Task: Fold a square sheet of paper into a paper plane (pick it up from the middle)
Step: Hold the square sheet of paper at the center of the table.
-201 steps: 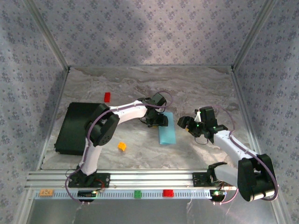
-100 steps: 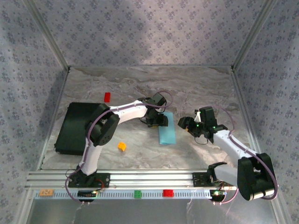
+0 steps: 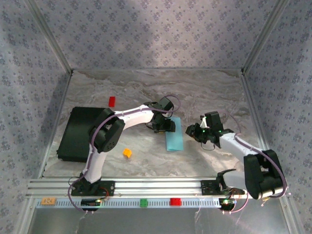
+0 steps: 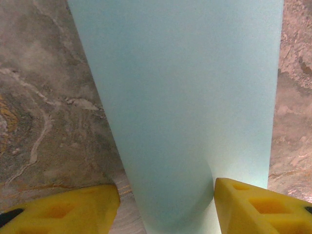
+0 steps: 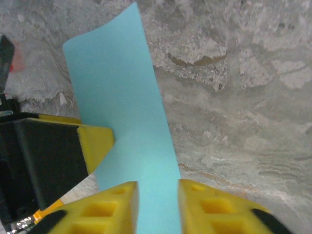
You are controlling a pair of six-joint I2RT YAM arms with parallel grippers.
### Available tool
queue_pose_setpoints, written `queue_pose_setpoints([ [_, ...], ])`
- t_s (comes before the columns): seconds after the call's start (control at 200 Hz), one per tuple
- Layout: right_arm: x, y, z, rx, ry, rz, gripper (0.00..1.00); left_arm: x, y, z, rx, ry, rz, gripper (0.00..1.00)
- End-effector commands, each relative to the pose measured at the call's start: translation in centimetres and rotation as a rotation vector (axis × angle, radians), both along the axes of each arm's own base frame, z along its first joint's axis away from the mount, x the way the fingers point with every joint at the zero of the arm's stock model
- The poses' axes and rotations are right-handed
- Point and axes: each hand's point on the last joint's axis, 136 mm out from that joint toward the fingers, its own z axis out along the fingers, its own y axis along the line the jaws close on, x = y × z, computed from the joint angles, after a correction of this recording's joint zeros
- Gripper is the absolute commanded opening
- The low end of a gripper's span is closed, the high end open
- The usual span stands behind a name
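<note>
From where I stand, the paper (image 3: pixel 174 135) lies on the table (image 3: pixel 146 92) between the two arms as a narrow pale-blue strip. Its long axis runs away from the arm bases, leaning a little to one side.

The left gripper (image 3: pixel 165 126) sits over the far, left-hand end of the strip. On its own camera the yellow fingers (image 4: pixel 63 209) stand well apart, the left one just off the paper and the right one over it. A sliver of bare table shows between the left finger and the paper's edge, so it is not clamping the strip. The strip runs straight out ahead of that gripper.

The right gripper (image 3: pixel 192 130) is just off the paper's right edge, level with its far half. Its jaws are nearly together, with a narrow gap and blue paper showing in it. I can't tell from here whether they have actually pinched the edge or are only pointing at it.

Both grippers are close, but the right one faces the long edge side-on. I'd judge the coming move depends on that: any lift or fold along the strip's length would start from the right edge and swing towards the left gripper.
</note>
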Motion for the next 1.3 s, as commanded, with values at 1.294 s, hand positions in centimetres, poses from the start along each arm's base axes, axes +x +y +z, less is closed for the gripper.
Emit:
queue_pose_setpoints([
  [1.294, -0.2, 2.5, -7.7, -0.057, 0.217, 0.233, 0.0, -1.4, 4.6, -7.9, 0.24, 0.056, 0.008, 0.58],
])
